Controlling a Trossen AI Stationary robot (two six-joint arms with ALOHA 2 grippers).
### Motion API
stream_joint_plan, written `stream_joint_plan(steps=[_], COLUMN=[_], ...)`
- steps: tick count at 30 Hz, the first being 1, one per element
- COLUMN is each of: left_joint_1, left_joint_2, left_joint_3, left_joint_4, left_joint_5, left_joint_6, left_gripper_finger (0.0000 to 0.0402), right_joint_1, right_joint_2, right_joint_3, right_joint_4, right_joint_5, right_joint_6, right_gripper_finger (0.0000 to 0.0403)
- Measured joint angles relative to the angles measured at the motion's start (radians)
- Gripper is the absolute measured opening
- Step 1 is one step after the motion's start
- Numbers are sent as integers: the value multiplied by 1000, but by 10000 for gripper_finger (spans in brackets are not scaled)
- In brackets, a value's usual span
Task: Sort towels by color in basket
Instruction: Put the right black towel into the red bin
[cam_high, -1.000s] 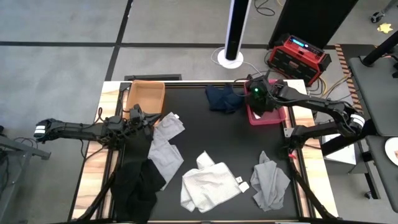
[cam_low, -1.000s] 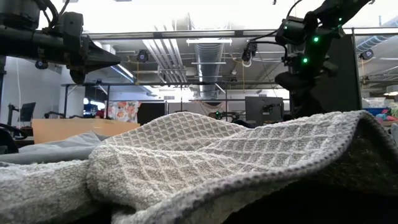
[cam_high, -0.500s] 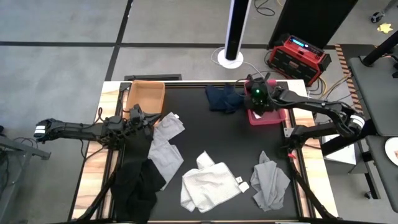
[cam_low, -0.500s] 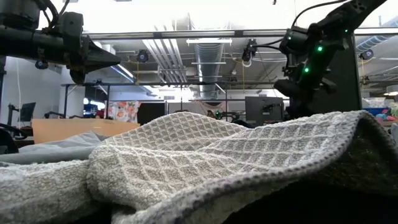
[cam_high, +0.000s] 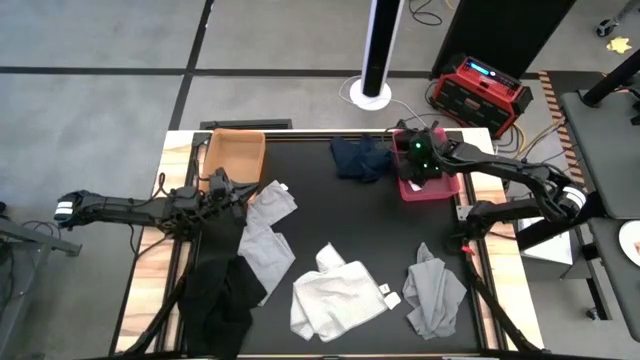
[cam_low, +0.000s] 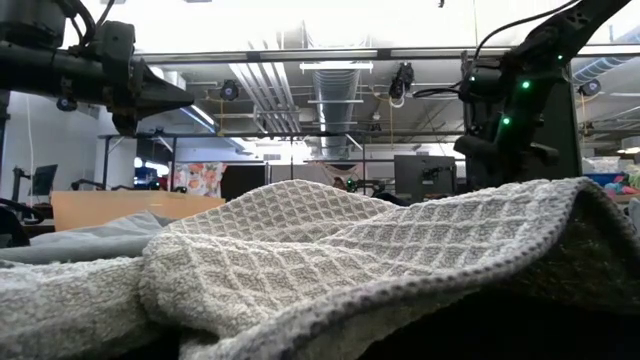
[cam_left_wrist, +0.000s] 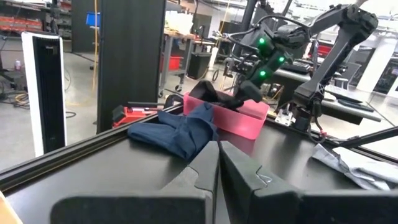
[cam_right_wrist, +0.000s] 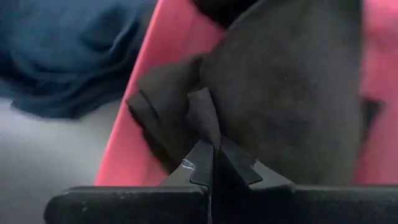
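Over the pink basket (cam_high: 428, 186) at the far right of the surface (cam_high: 330, 220), we are holding a black towel (cam_right_wrist: 292, 81) in our right claw (cam_high: 424, 166), the two fingers pinched fully together on a fold of the cloth, as the right wrist view is showing. We are keeping it low above the basket so that the dark cloth is dropping inside the pink walls rather than spilling over the rim. A navy blue towel (cam_high: 362, 157) is lying bunched just beside that basket, touching its near-left wall in the left wrist view; we judge it is waiting there as the next dark piece to go in.

An orange-brown basket (cam_high: 235, 155) is standing at the far left corner, and we cannot tell whether anything is lying in it. Light grey towels (cam_high: 265, 235) are sprawling near it, with a large black towel (cam_high: 225, 290) trailing off the near left edge. A white towel (cam_high: 330, 295) is sitting crumpled at the near middle, and a darker grey towel (cam_high: 433, 290) is lying at the near right, well apart from both baskets.

Our left claw (cam_high: 250, 197) is waiting above the light grey cloth on the left side, fingers closed on nothing, probably parked where the pale pieces are within easy reach.
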Motion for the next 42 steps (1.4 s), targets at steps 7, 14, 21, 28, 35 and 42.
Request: stream_joint_plan(steps=[7, 14, 21, 28, 35, 42], left_joint_1=[0, 0, 0, 0, 0, 0], left_joint_2=[7, 7, 7, 7, 7, 7], left_joint_3=[0, 0, 0, 0, 0, 0], left_joint_4=[0, 6, 8, 8, 8, 8], left_joint_5=[0, 0, 0, 0, 0, 0], left_joint_6=[0, 0, 0, 0, 0, -2], left_gripper_finger=[0, 0, 0, 0, 0, 0], right_joint_1=[1, 1, 1, 1, 2, 2], right_joint_2=[0, 0, 0, 0, 0, 0], right_joint_3=[-35, -40, -92, -95, -41, 30], right_joint_4=[69, 85, 129, 153, 146, 65], right_joint_5=[-11, -11, -11, -3, -2, -1], right_joint_6=[8, 16, 19, 19, 15, 14], right_gripper_finger=[9, 9, 9, 11, 55, 137])
